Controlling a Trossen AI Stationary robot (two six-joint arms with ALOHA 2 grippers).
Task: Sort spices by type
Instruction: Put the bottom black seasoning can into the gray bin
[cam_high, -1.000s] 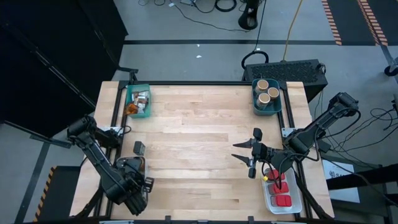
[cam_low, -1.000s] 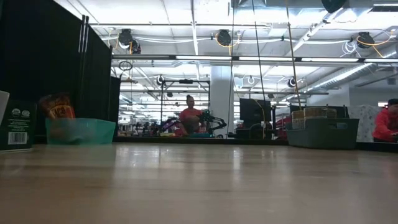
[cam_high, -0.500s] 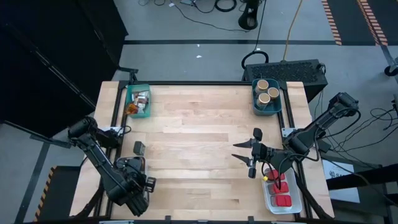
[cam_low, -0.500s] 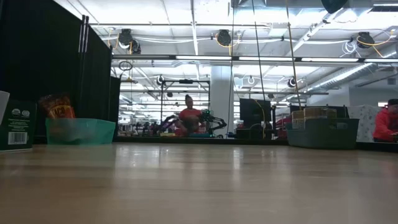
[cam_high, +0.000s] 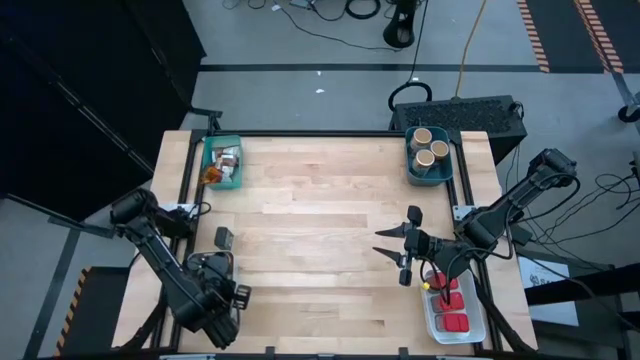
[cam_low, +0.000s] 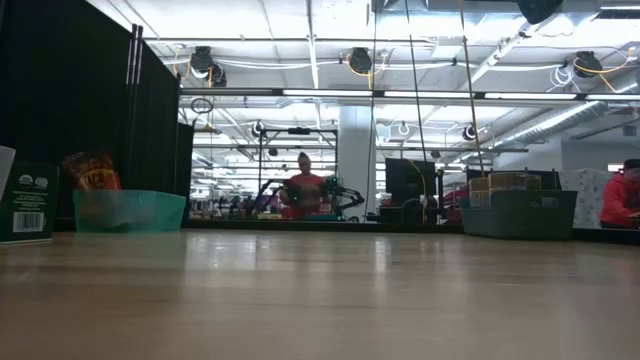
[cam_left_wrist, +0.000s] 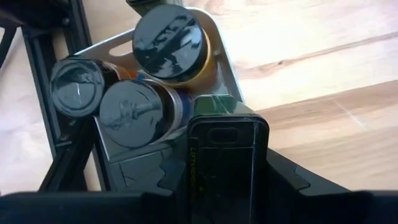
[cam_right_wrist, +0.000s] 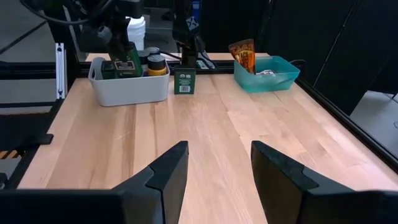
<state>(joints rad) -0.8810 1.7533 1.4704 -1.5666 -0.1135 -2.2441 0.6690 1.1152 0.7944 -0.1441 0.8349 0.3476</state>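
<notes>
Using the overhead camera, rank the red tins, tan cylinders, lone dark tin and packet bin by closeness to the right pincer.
From the right pincer:
1. red tins, near-right corner, and tan cylinders, far-right corner: too close to call.
2. lone dark tin, left side.
3. packet bin, far-left corner.

I see the big wooden surface (cam_high: 320, 230) from above. A teal bin (cam_high: 222, 163) sits at its far left corner. Another teal bin (cam_high: 429, 165) sits at its far right corner. A clear white bin (cam_high: 455, 320) sits at its near right corner. A grey-white bin (cam_right_wrist: 129, 87) sits at its near left corner. Behind the surface lies a black box (cam_high: 470, 113) on the grey floor. Far behind the surface, in the room, I see a person in a red top (cam_low: 304, 186).
</notes>
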